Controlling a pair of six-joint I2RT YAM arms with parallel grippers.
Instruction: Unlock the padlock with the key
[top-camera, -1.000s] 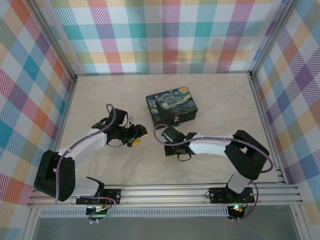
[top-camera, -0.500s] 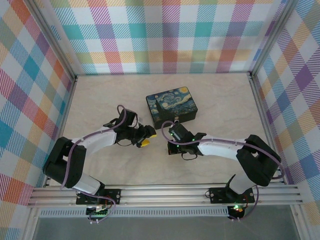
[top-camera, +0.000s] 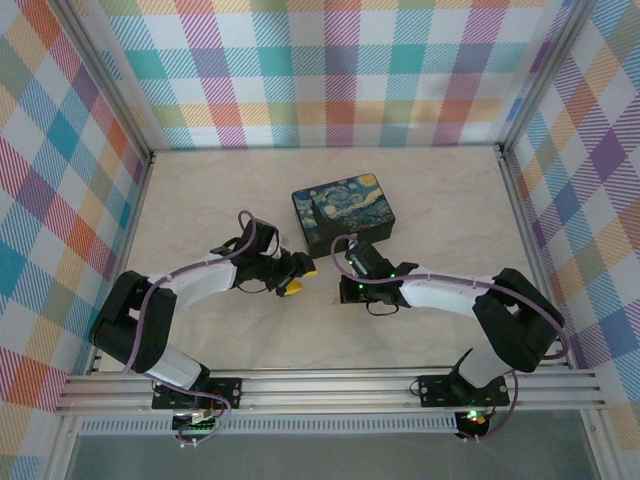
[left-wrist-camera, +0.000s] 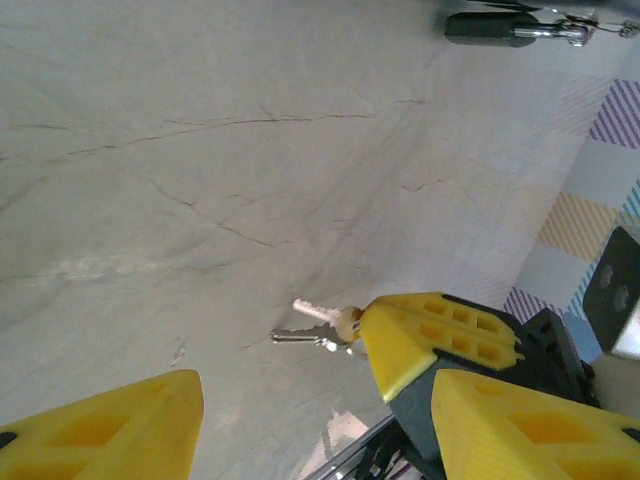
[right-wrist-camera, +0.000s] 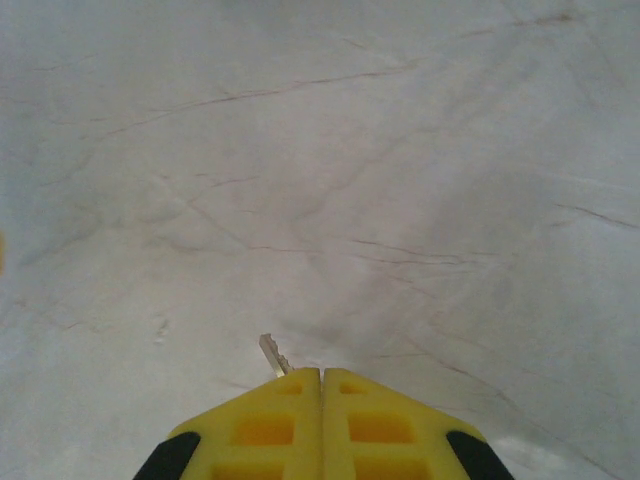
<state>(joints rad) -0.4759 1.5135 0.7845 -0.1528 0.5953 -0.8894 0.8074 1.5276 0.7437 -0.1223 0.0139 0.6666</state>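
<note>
The key (right-wrist-camera: 270, 354) is a thin silvery blade sticking out to the left of my right gripper (right-wrist-camera: 321, 384), which is shut on it just above the table. The left wrist view shows the same key (left-wrist-camera: 314, 310) at the tip of the right gripper's yellow fingers (left-wrist-camera: 440, 335). My left gripper (left-wrist-camera: 320, 440) is open and faces them, with nothing between its pads. The padlock (left-wrist-camera: 487, 27), dark with a silvery shackle, lies farther off. From above, the left gripper (top-camera: 299, 280) and right gripper (top-camera: 342, 262) nearly meet in front of the box.
The dark box with the starry-night lid (top-camera: 343, 208) stands just behind both grippers at mid-table. Checked walls close off the left, back and right. Bare marbled tabletop (top-camera: 220, 200) lies to the left of the box, and more (top-camera: 450, 200) to its right.
My left gripper has moved right, toward the right gripper. The right gripper has stayed in front of the box, still shut on the key.
</note>
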